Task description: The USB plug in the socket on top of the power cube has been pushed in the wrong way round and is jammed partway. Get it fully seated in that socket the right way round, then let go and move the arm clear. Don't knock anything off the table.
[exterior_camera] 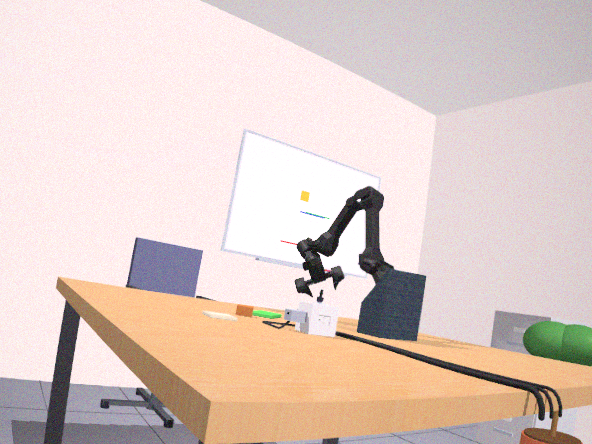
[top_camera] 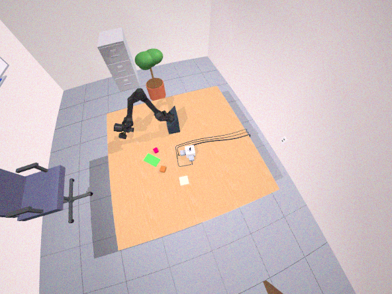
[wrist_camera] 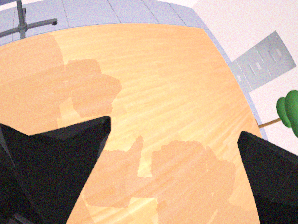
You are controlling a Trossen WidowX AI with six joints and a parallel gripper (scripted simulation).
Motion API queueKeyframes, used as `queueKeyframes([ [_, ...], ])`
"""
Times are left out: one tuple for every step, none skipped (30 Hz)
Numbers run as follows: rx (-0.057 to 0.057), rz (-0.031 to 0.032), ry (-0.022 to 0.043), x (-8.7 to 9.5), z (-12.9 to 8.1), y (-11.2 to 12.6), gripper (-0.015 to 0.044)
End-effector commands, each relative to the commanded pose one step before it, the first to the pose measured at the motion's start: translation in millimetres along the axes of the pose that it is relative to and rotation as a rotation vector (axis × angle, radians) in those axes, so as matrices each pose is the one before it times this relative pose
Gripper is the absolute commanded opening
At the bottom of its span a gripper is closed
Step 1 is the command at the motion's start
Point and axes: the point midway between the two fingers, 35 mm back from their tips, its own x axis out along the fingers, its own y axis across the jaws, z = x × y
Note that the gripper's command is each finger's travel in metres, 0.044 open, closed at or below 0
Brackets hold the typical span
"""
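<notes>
The white power cube [top_camera: 191, 153] [exterior_camera: 322, 320] stands near the middle of the wooden table [top_camera: 198, 208] [exterior_camera: 240, 375]. A small black USB plug [top_camera: 190, 149] [exterior_camera: 320, 296] sticks up from the socket on its top. My gripper [top_camera: 123, 133] [exterior_camera: 318, 283] [wrist_camera: 177, 131] is open and empty. It hangs above the table near the far left edge, well away from the cube. In the wrist view only bare table shows between the two dark fingers; the cube and plug are out of that view.
Black cables [top_camera: 215, 136] [exterior_camera: 450, 367] run from the cube to the table's right edge. A pink block [top_camera: 155, 149], a green flat piece [top_camera: 151, 159] [exterior_camera: 266, 314], an orange cube [top_camera: 162, 169] [exterior_camera: 244, 310] and a cream tile [top_camera: 184, 180] [exterior_camera: 220, 315] lie left and in front of the cube. The arm's dark base [top_camera: 173, 123] [exterior_camera: 392, 305] stands behind it.
</notes>
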Motion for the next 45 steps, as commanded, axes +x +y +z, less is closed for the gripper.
queueKeyframes([
  [0.0458, 0.19686, 0.10121, -29.70, -28.72, 65.42, 0.0440],
  [0.0073, 0.04106, 0.02525, -5.32, -9.02, 14.59, 0.0440],
  [0.0066, 0.03967, 0.02590, -5.30, -9.43, 14.28, 0.0440],
  [0.0036, 0.03437, 0.02880, -4.75, -10.26, 13.90, 0.0440],
  [0.0028, 0.03288, 0.02907, -4.77, -10.64, 13.55, 0.0440],
  [0.0021, 0.03143, 0.02931, -4.80, -11.01, 13.21, 0.0440],
  [0.0013, 0.02995, 0.02949, -4.81, -11.37, 12.85, 0.0440],
  [0.0006, 0.02825, 0.02937, -4.79, -11.63, 12.37, 0.0440],
  [-0.0090, 0.03124, 0.03050, -5.12, -11.33, 12.56, 0.0440],
  [-0.0096, 0.03015, 0.03073, -5.12, -11.65, 12.38, 0.0440],
  [-0.0102, 0.02885, 0.03074, -5.07, -11.90, 12.11, 0.0440],
  [-0.0107, 0.02756, 0.03072, -5.03, -12.15, 11.84, 0.0440],
  [-0.0091, 0.02144, 0.02493, -4.00, -10.05, 9.43, 0.0440],
  [-0.0173, 0.01523, 0.02471, -3.01, -11.78, 7.83, 0.0440],
  [-0.0226, 0.01838, 0.03080, -3.88, -15.04, 9.69, 0.0440],
  [-0.0264, 0.01952, 0.03409, -4.42, -17.13, 10.64, 0.0440],
  [-0.0198, 0.01421, 0.02623, -3.38, -13.51, 8.22, 0.0440],
  [-0.0171, 0.01337, 0.02681, -3.51, -14.09, 8.38, 0.0440],
  [-0.0058, 0.01361, 0.02807, -3.76, -14.45, 8.72, 0.0440],
  [-0.0065, 0.01220, 0.02802, -3.79, -14.90, 8.33, 0.0440],
  [-0.0070, 0.01056, 0.02736, -3.74, -15.07, 7.76, 0.0440],
  [-0.0075, 0.00900, 0.02679, -3.71, -15.31, 7.24, 0.0440],
  [-0.0080, 0.00746, 0.02616, -3.69, -15.55, 6.70, 0.0440],
  [-0.0011, 0.00238, 0.02360, -3.45, -15.62, 6.02, 0.0440],
  [-0.0016, 0.00084, 0.02234, -3.46, -15.76, 5.32, 0.0440],
  [-0.0020, -0.00063, 0.02109, -3.48, -15.95, 4.64, 0.0440],
  [-0.0025, -0.00204, 0.01981, -3.52, -16.19, 3.95, 0.0440],
  [-0.0028, -0.00336, 0.01823, -3.53, -16.26, 3.21, 0.0440],
  [-0.0032, -0.00460, 0.01660, -3.56, -16.35, 2.48, 0.0440],
  [-0.0034, -0.00573, 0.01484, -3.57, -16.39, 1.73, 0.0440],
  [-0.0037, -0.00674, 0.01294, -3.59, -16.37, 0.97, 0.0440],
  [-0.0039, -0.00761, 0.01094, -3.59, -16.30, 0.21, 0.0440],
  [-0.0040, -0.00835, 0.00884, -3.60, -16.20, -0.55, 0.0440],
  [-0.0041, -0.00912, 0.00657, -3.68, -16.13, -1.41, 0.0440],
  [-0.0041, -0.00957, 0.00425, -3.70, -15.98, -2.18, 0.0440],
  [-0.0041, -0.00985, 0.00184, -3.72, -15.79, -2.95, 0.0440],
  [-0.0040, -0.00991, -0.00067, -3.73, -15.50, -3.71, 0.0440],
  [-0.0038, -0.00971, -0.00320, -3.71, -15.06, -4.43, 0.0440],
  [-0.0036, -0.00973, -0.00649, -3.95, -14.19, -6.03, 0.0440],
  [-0.0032, -0.00894, -0.00901, -3.89, -13.46, -6.58, 0.0440],
  [-0.0027, -0.00800, -0.01146, -3.85, -12.77, -7.10, 0.0440],
  [-0.0022, -0.00685, -0.01380, -3.81, -12.04, -7.55, 0.0440],
  [-0.0016, -0.00553, -0.01599, -3.76, -11.28, -7.95, 0.0440],
  [-0.0010, -0.00338, -0.01512, -3.19, -8.92, -6.28, 0.0440],
  [-0.0002, -0.00190, -0.01207, -2.30, -6.22, -4.75, 0.0440],
])
